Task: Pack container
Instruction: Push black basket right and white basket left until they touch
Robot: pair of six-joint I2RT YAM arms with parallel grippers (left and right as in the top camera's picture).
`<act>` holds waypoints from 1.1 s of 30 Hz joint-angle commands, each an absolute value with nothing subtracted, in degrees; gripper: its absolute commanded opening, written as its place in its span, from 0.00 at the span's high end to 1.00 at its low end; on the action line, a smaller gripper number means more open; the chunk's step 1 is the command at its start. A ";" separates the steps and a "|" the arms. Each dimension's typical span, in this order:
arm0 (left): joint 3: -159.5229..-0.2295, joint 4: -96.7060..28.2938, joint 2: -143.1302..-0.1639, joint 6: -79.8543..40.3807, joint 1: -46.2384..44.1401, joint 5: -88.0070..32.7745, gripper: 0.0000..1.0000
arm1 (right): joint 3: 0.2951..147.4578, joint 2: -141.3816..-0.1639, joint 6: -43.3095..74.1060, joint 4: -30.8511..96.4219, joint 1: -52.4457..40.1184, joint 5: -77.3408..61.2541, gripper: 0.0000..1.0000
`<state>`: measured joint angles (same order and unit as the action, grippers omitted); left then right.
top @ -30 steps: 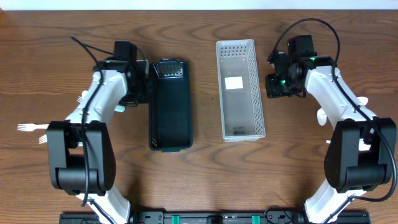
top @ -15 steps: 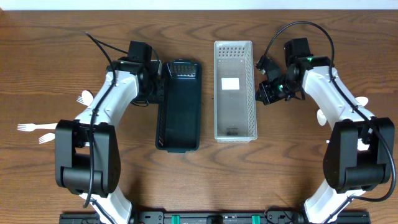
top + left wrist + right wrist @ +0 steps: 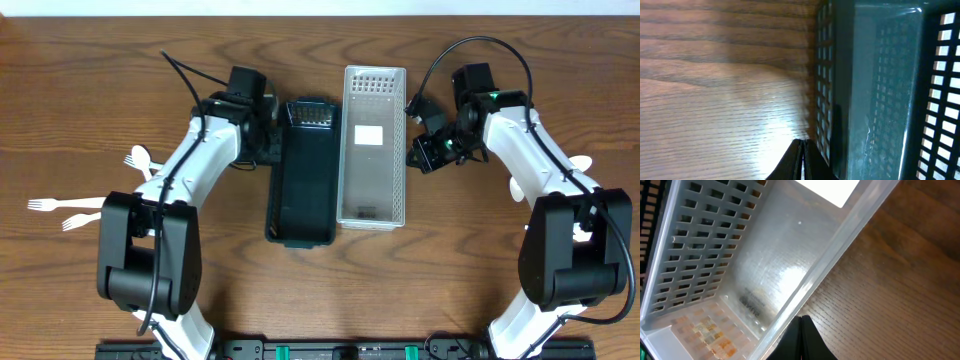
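A dark slotted basket [image 3: 305, 175] and a white slotted basket [image 3: 372, 150] lie side by side at the table's middle, long walls touching or nearly so; both look empty. My left gripper [image 3: 268, 140] is shut and empty, with its tip against the dark basket's left wall. In the left wrist view its closed fingers [image 3: 802, 150] sit beside that wall [image 3: 880, 90]. My right gripper [image 3: 422, 155] is shut and empty at the white basket's right wall. In the right wrist view its closed fingers [image 3: 801, 325] touch the basket's rim [image 3: 765, 255].
White plastic forks [image 3: 45, 205] and a spoon [image 3: 140, 158] lie on the wood at the far left. More white utensils [image 3: 517, 187] lie at the far right, partly under the right arm. The table is brown wood [image 3: 450, 280].
Both arms moved inward. The dark basket slid right and the white basket slid left, closing the gap between them.
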<state>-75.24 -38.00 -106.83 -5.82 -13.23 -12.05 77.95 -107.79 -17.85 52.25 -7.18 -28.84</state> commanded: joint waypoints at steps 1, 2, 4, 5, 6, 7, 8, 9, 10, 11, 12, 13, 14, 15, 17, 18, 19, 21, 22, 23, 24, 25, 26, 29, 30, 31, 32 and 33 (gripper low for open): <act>-76.31 -37.36 -107.50 -7.27 -14.20 -12.67 0.94 | 79.11 -108.36 -19.40 52.31 -8.99 -30.46 0.98; -76.31 -37.17 -107.50 -7.86 -14.31 -12.69 0.94 | 79.11 -108.33 -19.38 52.31 -9.10 -30.46 0.98; -76.31 -36.97 -107.50 -8.29 -14.46 -12.69 0.94 | 79.11 -108.36 -19.38 52.31 -9.21 -30.46 0.98; -76.31 -36.95 -107.50 -8.27 -14.48 -12.67 0.94 | 79.11 -108.33 -19.38 52.31 -9.21 -30.44 0.97; -76.31 -36.93 -107.50 -8.27 -14.48 -12.64 0.94 | 79.11 -108.33 -19.40 52.27 -9.19 -30.15 0.96; -76.31 -36.95 -107.50 -8.25 -14.48 -12.62 0.94 | 79.11 -108.33 -19.38 52.21 -9.19 -29.80 0.96; -76.31 -36.97 -107.48 -8.23 -14.44 -12.36 0.94 | 79.13 -108.33 -19.35 52.07 -9.17 -28.67 0.95; -76.31 -36.95 -107.46 -8.25 -14.35 -11.66 0.94 | 79.13 -108.33 -19.35 52.05 -9.17 -27.20 0.94; -76.31 -36.97 -107.28 -8.25 -14.17 -10.59 0.94 | 79.18 -108.31 -19.31 52.05 -9.10 -25.17 0.93; -76.34 -36.97 -107.07 -8.25 -14.02 -9.61 0.94 | 79.29 -108.25 -18.98 52.07 -9.04 -23.97 0.93; -76.36 -37.01 -106.63 -8.25 -13.78 -8.78 0.94 | 79.57 -108.22 -17.78 52.07 -8.97 -22.55 0.92; -76.44 -37.19 -105.89 -8.23 -13.45 -7.90 0.94 | 80.25 -107.96 -16.19 52.14 -8.86 -21.12 0.92; -76.44 -37.32 -105.14 -8.25 -13.17 -7.40 0.94 | 80.82 -107.70 -15.14 52.18 -8.82 -20.36 0.92; -76.44 -37.63 -104.18 -8.25 -12.84 -6.83 0.94 | 81.49 -107.20 -14.44 52.34 -8.80 -19.86 0.92; -76.44 -38.94 -101.32 -8.23 -12.21 -5.13 0.94 | 83.33 -105.69 -14.09 52.90 -8.82 -19.68 0.91; -76.44 -39.86 -99.88 -8.25 -12.03 -3.79 0.94 | 84.16 -104.88 -13.89 53.19 -8.93 -19.68 0.91; -76.44 -40.97 -98.37 -8.25 -11.90 -2.57 0.94 | 84.88 -103.94 -13.76 53.41 -9.04 -19.70 0.92; -76.44 -44.60 -94.74 -8.29 -11.79 -0.75 0.94 | 85.95 -101.54 -13.82 54.15 -9.63 -19.77 0.94; -76.44 -47.24 -92.71 -8.69 -11.79 -0.80 0.94 | 86.26 -100.33 -14.52 55.05 -10.15 -19.73 0.95; -76.44 -49.87 -91.09 -10.13 -11.81 -0.80 0.94 | 86.37 -99.35 -15.66 56.27 -10.68 -19.73 0.95; -76.44 -52.82 -89.56 -12.05 -11.81 -0.82 0.94 | 86.35 -98.48 -16.82 57.69 -11.29 -19.73 0.95; -76.44 -56.58 -87.94 -14.59 -11.81 -0.82 0.94 | 86.35 -97.76 -17.28 59.46 -12.08 -19.75 0.95; -76.44 -59.90 -86.70 -16.67 -11.81 -0.86 0.94 | 86.35 -97.47 -17.26 60.97 -12.78 -19.75 0.95; -76.42 -69.49 -83.50 -20.51 -11.79 -0.82 0.94 | 85.73 -97.51 -17.26 65.14 -15.29 -19.73 0.94; -76.42 -71.13 -82.85 -20.53 -11.79 -0.82 0.94 | 85.06 -97.51 -17.26 65.65 -16.21 -19.73 0.94; -76.42 -72.27 -82.11 -20.47 -11.79 -0.80 0.94 | 84.29 -97.51 -17.23 65.69 -17.15 -19.73 0.94; -76.42 -72.71 -81.45 -20.47 -11.79 -0.78 0.94 | 83.48 -97.51 -17.23 65.54 -18.15 -19.73 0.95; -76.42 -72.71 -80.88 -20.45 -11.79 -0.75 0.94 | 82.89 -97.54 -17.21 65.28 -18.98 -19.73 0.95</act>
<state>-75.94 -72.20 -82.08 -17.80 -11.84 -2.07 84.77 -97.10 -16.32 65.25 -16.73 -19.57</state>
